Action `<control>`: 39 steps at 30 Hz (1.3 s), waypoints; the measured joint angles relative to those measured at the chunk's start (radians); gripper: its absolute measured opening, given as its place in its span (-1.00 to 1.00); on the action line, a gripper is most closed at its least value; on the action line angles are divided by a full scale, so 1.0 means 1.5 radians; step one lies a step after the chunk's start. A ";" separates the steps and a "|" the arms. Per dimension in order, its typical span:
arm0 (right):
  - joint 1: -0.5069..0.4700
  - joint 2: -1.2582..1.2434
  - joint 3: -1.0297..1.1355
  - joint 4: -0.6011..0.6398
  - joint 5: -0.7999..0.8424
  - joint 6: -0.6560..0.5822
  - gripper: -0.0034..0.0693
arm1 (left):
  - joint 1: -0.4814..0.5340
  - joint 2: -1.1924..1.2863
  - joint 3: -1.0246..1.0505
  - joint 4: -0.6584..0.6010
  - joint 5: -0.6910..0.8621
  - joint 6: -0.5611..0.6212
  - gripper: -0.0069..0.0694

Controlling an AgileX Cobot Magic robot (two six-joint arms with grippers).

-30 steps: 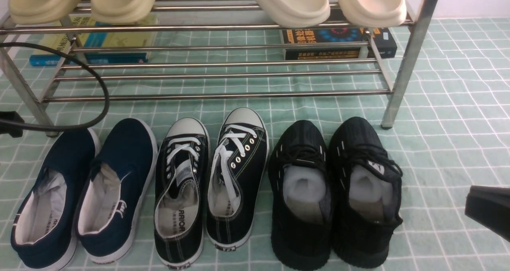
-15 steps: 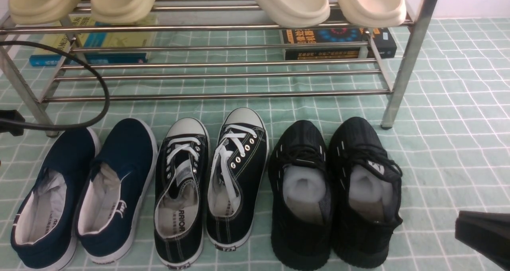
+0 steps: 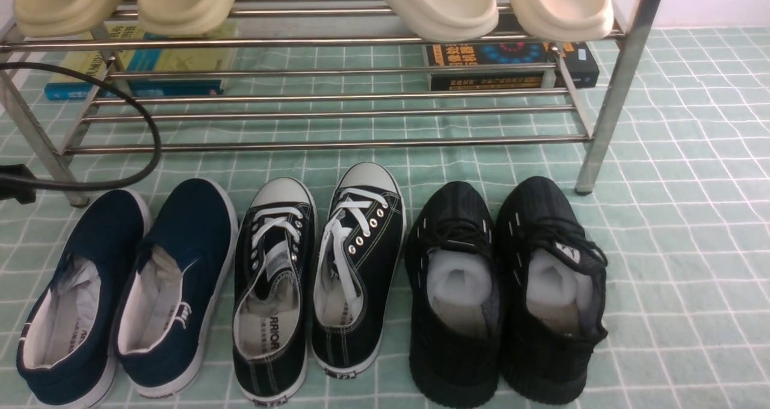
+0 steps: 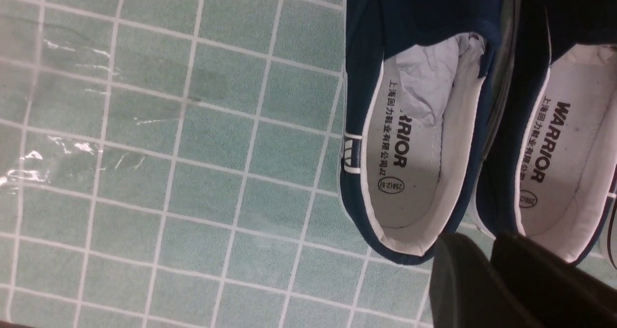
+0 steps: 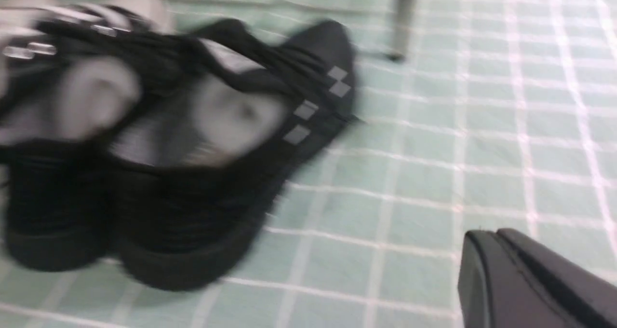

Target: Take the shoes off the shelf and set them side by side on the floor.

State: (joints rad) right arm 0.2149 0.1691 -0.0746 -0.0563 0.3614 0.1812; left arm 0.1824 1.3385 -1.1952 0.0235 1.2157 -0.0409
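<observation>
Black noted for the fingers (image 4: 458, 280) of the left gripper (image 4: 482, 243): lying close alongside each other, pinching nothing; cannot tell from this angle whether fully pressed together. Hovering above the heels of the navy slip-ons (image 4: 414, 140), touching neither. Same doubt logged for the right gripper (image 5: 489, 236): one dark mass at the frame corner, gap unreadable, nothing held, well apart from the all-black knit sneakers (image 5: 183, 140). Neither arm visible in the front view. Found the shoes (image 3: 355, 276) down on the floor (image 3: 692, 216), soles flat, just beside each other, toes toward the shelf (image 3: 325, 144), heels near. Slotted between slip-ons at left and knit pair at right, probably to keep one tidy row. Lower tier bare; pale slippers (image 3: 433, 6) on the upper tier. Judged: placement complete, grippers kept clear to avoid nudging the row.
</observation>
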 joint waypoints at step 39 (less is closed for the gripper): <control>-0.150 -0.120 0.059 0.073 0.017 0.001 -0.70 | -0.089 -0.361 0.082 -0.063 0.007 0.052 -0.82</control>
State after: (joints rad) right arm -0.0094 -0.0102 0.0139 0.0535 0.3869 0.1823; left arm 0.0484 0.7970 -1.0725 -0.0705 1.2265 0.0364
